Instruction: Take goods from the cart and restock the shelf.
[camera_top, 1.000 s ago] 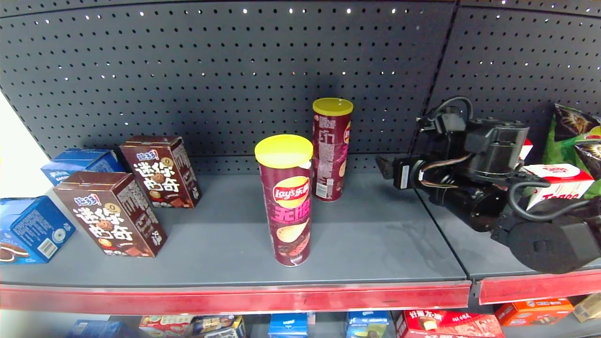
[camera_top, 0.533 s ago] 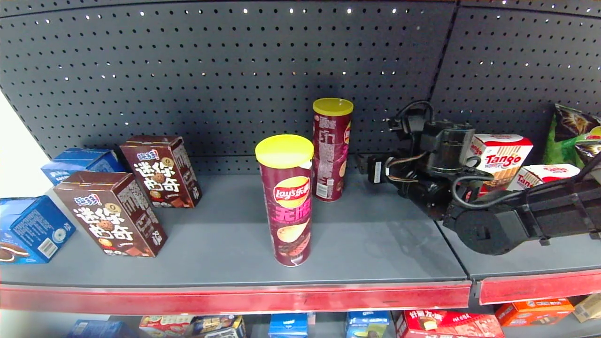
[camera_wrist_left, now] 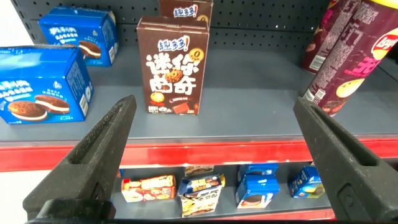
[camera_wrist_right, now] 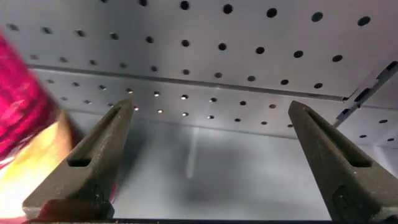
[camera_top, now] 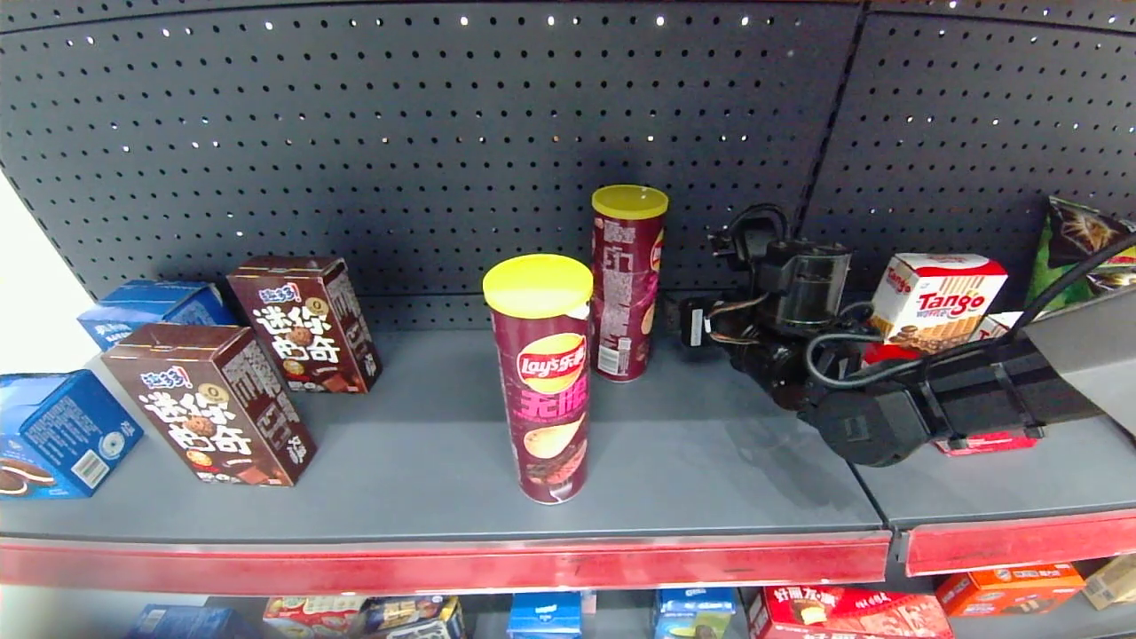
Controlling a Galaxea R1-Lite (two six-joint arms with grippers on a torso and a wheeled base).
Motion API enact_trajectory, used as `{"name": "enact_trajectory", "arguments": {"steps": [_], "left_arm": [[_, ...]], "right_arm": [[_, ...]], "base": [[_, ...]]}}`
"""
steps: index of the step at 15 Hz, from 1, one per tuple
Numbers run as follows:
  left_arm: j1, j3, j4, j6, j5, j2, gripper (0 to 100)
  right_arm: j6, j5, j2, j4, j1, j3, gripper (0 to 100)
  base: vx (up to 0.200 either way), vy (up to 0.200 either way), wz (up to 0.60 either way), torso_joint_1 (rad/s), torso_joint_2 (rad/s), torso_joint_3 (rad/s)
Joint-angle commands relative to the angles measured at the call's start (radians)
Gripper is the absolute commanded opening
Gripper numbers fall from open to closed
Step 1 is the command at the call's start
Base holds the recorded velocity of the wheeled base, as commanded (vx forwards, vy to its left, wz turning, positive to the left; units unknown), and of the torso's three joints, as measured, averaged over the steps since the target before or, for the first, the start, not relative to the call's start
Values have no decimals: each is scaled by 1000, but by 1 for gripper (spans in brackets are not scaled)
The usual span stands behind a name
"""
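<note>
The right hand [camera_top: 695,324] is being held spread and empty low over the shelf [camera_top: 417,453], just beside the rear can [camera_top: 628,284], which is standing upright toward the robot's left. The left hand [camera_wrist_left: 214,102], likewise spread and empty, is being held before the shelf edge, facing a brown box [camera_wrist_left: 172,65]. From the head the front can [camera_top: 543,382] is being shown whole; from the left wrist, its lower side.

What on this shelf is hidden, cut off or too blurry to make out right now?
- Head view: the second wafer box is mostly behind the right arm.
- Head view: the blue box is cut off by the left edge.
- Head view: the lower-shelf goods are cut off by the bottom edge.
- Right wrist view: the can beside the open right claw is blurred and cut off by the edge.
</note>
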Motion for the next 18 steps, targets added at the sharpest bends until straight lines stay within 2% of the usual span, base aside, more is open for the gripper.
{"name": "enact_trajectory", "arguments": {"steps": [1, 7, 18], "left_arm": [[0, 12, 2, 0, 0, -14, 100], [0, 19, 2, -2, 1, -29, 100], [0, 18, 1, -2, 0, -29, 100]], "right_arm": [[-1, -3, 40, -3, -8, -23, 100], [-9, -15, 69, -3, 29, -69, 100], [-1, -61, 48, -18, 129, -57, 100]], "base": [[0, 0, 0, 0, 0, 0], [0, 0, 0, 0, 0, 0], [0, 0, 0, 0, 0, 0]]}}
